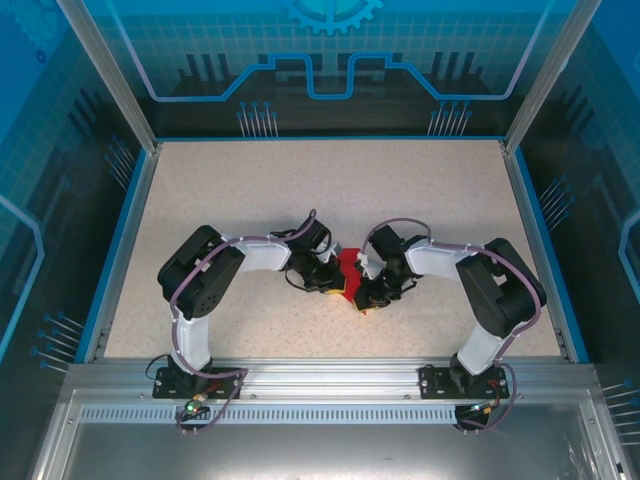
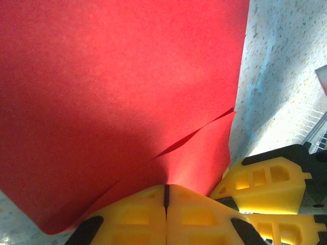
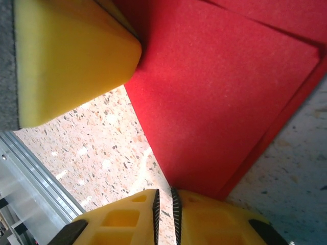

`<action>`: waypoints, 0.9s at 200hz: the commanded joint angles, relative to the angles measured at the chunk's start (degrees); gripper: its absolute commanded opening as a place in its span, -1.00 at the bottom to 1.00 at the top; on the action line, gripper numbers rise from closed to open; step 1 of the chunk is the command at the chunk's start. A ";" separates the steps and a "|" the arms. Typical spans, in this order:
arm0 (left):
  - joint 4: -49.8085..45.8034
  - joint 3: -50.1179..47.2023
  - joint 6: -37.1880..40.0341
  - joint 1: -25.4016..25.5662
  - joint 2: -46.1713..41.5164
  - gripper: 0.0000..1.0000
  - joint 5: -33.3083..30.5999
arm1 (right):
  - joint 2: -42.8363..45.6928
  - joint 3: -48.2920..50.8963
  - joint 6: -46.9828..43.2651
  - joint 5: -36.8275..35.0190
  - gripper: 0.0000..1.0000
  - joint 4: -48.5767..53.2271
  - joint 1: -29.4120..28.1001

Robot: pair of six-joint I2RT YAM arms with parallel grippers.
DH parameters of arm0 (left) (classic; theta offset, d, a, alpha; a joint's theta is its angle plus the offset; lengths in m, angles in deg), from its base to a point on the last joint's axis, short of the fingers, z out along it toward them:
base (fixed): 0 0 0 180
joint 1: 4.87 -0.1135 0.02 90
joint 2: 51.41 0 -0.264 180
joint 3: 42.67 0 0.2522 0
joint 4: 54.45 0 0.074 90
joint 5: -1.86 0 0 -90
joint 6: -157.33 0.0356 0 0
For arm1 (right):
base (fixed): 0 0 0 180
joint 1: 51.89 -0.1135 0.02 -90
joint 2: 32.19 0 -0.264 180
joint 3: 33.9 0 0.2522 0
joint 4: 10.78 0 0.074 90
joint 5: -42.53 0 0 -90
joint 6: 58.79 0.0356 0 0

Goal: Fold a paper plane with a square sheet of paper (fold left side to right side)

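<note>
Folded red paper (image 1: 349, 272) lies on the speckled table (image 1: 250, 190), between your two grippers. Your left gripper (image 2: 165, 188): fingers pressed together, pinching the paper's edge, two layers showing. Your right gripper (image 3: 164, 194): fingers a thin slit apart at the paper's corner; you cannot tell whether it is caught

From above, the light is even and bright on the tabletop (image 1: 330, 190); the arms (image 1: 205, 272) throw only soft, short shadows. In the left wrist view the paper (image 2: 117, 76) is bright on the far side and darkens at near left. The fingers (image 2: 204, 219) are blurred, and the tabletop at right glares white. In the right wrist view the paper grain is sharp, but the big yellow finger (image 3: 66, 56) at far left is out of focus.
</note>
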 commanded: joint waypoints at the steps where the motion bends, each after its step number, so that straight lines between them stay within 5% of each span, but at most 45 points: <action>1: -4.17 -1.55 -0.11 0.30 2.62 -0.88 -4.87 | -0.20 1.64 1.04 -1.61 -0.66 3.64 0.55; 65: -4.70 -1.02 0.32 0.30 2.64 -0.88 -4.95 | 3.32 6.56 5.96 -5.21 -0.84 4.94 2.14; 120: -4.09 -0.84 -0.20 0.31 2.47 -0.88 -4.75 | 11.72 4.09 6.11 -1.03 -0.94 5.35 1.45; 180: -4.08 -0.84 -0.21 0.30 2.14 -0.88 -4.60 | 4.98 0.88 9.52 -3.11 -0.95 -0.74 0.15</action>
